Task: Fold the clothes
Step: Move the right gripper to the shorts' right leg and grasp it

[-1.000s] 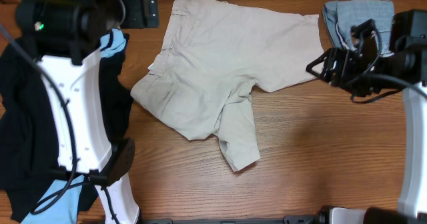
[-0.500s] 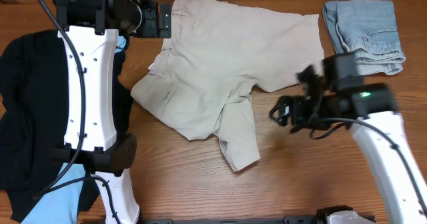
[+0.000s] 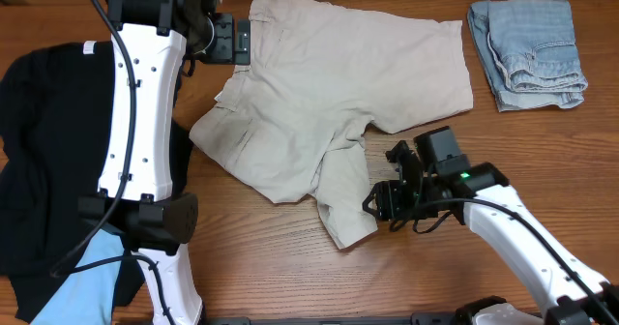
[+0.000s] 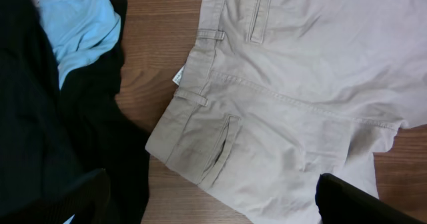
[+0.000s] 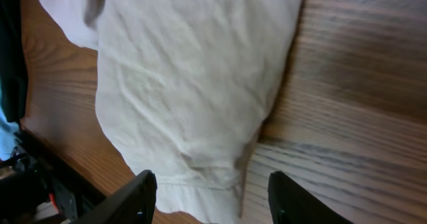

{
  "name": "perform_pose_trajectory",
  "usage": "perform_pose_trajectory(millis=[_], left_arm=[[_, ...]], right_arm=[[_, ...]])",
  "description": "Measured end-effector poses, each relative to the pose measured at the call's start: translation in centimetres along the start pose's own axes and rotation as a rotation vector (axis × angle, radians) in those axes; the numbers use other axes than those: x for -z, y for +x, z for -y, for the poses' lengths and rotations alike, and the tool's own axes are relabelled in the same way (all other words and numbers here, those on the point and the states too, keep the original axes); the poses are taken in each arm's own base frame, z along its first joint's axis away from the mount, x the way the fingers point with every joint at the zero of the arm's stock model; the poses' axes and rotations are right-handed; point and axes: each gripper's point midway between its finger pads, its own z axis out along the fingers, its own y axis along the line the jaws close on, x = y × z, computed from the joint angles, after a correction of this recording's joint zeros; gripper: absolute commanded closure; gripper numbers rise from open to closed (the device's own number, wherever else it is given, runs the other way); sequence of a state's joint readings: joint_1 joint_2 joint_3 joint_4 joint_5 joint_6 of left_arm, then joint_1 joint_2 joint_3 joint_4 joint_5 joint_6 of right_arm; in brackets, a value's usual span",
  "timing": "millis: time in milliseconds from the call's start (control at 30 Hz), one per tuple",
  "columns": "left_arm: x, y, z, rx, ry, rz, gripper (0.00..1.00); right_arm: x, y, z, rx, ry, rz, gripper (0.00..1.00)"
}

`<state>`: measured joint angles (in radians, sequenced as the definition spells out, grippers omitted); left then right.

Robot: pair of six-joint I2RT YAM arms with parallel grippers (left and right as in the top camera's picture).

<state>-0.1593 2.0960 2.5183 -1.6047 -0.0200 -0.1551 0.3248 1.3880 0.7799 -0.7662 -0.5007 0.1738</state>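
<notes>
The beige khaki shorts (image 3: 329, 93) lie spread on the table, one leg (image 3: 343, 199) pointing toward the front edge. My left gripper (image 3: 242, 41) is open at the waistband's left end, above the cloth; in the left wrist view the waistband and back pocket (image 4: 220, 151) show between its fingers. My right gripper (image 3: 379, 203) is open and empty just right of the leg hem, which lies between its fingers (image 5: 133, 201) in the right wrist view. The black top (image 3: 48, 161) and the sky-blue shirt (image 3: 92, 277) overlap; the folded pale-blue denim shorts (image 3: 527, 54) lie apart.
The black top covers the table's left side, partly under my left arm's white link (image 3: 140, 122). The denim shorts sit at the back right corner. Bare wood (image 3: 484, 122) shows right of the khaki shorts.
My right gripper has moved from the back right, near the denim shorts, forward and left to the khaki leg hem. My left gripper has come down over the waistband.
</notes>
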Motion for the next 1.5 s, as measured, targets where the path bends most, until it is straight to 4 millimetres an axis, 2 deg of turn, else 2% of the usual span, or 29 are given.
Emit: perform_pose_trajectory(millis=[67, 133, 233, 367, 600, 633, 667, 700, 733, 833, 967, 1067, 1167, 1200, 1267, 1300, 1367, 1500], left_arm=[[-0.2, 0.0, 0.0, 0.0, 0.0, -0.002, 0.0], [-0.3, 0.0, 0.0, 0.0, -0.001, -0.005, 0.0], [-0.4, 0.0, 0.0, 0.0, -0.001, -0.006, 0.0], [-0.4, 0.0, 0.0, 0.0, -0.001, -0.003, 0.0], [-0.4, 0.0, 0.0, 0.0, -0.001, -0.003, 0.0], [-0.4, -0.1, 0.0, 0.0, -0.001, -0.002, 0.0], [-0.4, -0.1, 0.0, 0.0, -0.001, -0.002, 0.0], [-0.4, -0.1, 0.0, 0.0, -0.001, -0.002, 0.0], [-0.4, -0.1, 0.0, 0.0, -0.001, -0.002, 0.0], [-0.4, -0.2, 0.0, 0.0, 0.0, 0.005, 0.0], [-0.4, -0.3, 0.1, 0.0, 0.001, 0.009, 0.0], [-0.4, -0.3, 0.1, 0.0, 0.001, 0.009, 0.0], [-0.4, -0.3, 0.1, 0.0, 0.001, 0.007, 0.0], [-0.4, -0.3, 0.0, 0.0, 0.001, 0.006, 0.0], [-0.4, -0.2, 0.0, 0.0, 0.0, 0.002, 0.0], [-0.4, -0.1, 0.0, 0.0, 0.0, 0.0, 0.0], [-0.4, 0.0, 0.0, 0.0, -0.001, -0.004, 0.0], [-0.4, 0.0, 0.0, 0.0, -0.001, -0.004, 0.0]], right_arm=[[-0.9, 0.0, -0.4, 0.011, -0.016, -0.019, 0.62], [-1.6, 0.2, -0.7, 0.017, -0.027, -0.041, 0.84], [-2.1, 0.6, -0.7, -0.007, -0.03, -0.065, 0.95], [-1.9, 0.4, -0.3, -0.037, -0.032, -0.06, 0.96], [0.2, 0.2, 2.5, -0.191, -0.007, -0.059, 0.96], [0.8, -0.1, 2.9, -0.207, -0.005, -0.051, 0.95], [1.4, -0.4, 3.1, -0.217, -0.004, -0.039, 0.84], [1.9, -0.8, 3.2, -0.217, -0.003, -0.025, 0.64], [2.5, -1.1, 3.3, -0.211, -0.003, -0.009, 0.51], [3.3, -1.5, 3.0, -0.187, -0.005, 0.014, 0.28], [2.6, -1.3, 1.7, -0.089, -0.012, -0.008, 0.27], [1.1, -1.3, 0.3, -0.003, -0.022, -0.026, 0.28], [-1.0, -0.5, -0.8, 0.057, -0.025, -0.087, 0.44], [-1.7, -0.1, -0.9, 0.067, -0.02, -0.111, 0.54], [-2.9, 0.7, -0.8, 0.07, -0.006, -0.158, 0.81], [-3.4, 1.0, -0.6, 0.07, 0.004, -0.179, 0.89], [-4.0, 1.5, -0.1, 0.051, 0.021, -0.204, 0.96], [-3.7, 1.4, 0.8, 0.009, 0.038, -0.203, 0.96]])
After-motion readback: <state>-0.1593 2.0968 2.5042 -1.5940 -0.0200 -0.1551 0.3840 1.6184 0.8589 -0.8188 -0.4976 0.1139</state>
